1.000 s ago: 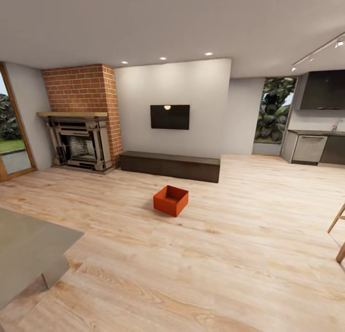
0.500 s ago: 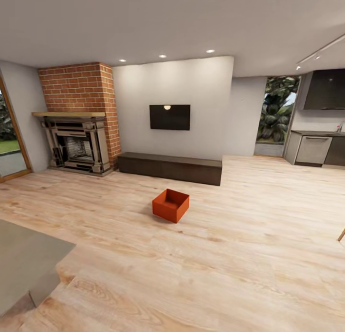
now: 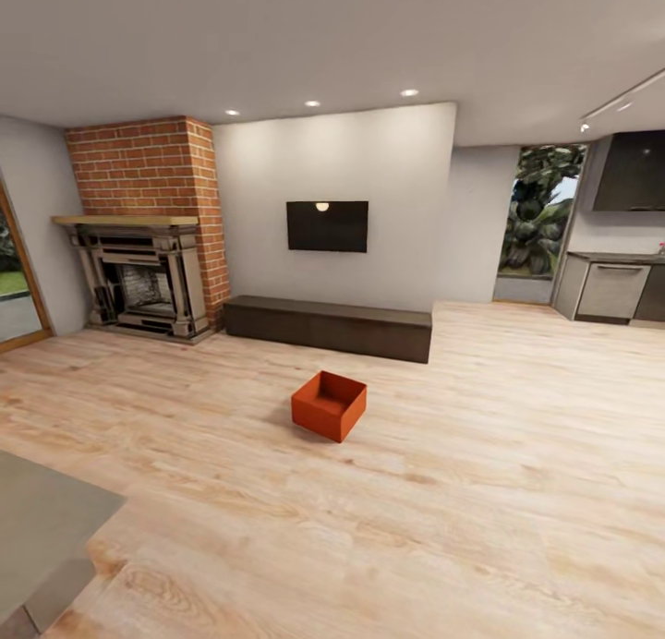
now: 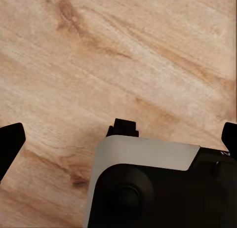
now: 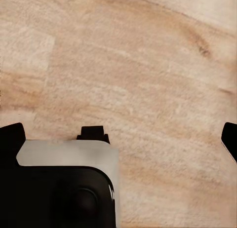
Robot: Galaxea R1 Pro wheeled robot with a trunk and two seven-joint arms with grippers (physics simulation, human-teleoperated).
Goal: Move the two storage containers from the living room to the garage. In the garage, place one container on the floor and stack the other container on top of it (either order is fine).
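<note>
Light wood-plank flooring (image 3: 480,491) lies beneath both spread, empty claws (image 4: 118,139) (image 5: 121,139). Well ahead of them, one orange-red rectangular topless bin (image 3: 329,405) looms larger than before: the approach continues.

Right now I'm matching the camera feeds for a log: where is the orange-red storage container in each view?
Head view: the storage container sits on the wood-plank floor near picture centre, in front of the low dark cabinet.
Left wrist view: not in it; wood-plank floor beneath open fingers.
Right wrist view: not in it; the same.
Shared landmark: the wood-plank floor.
</note>
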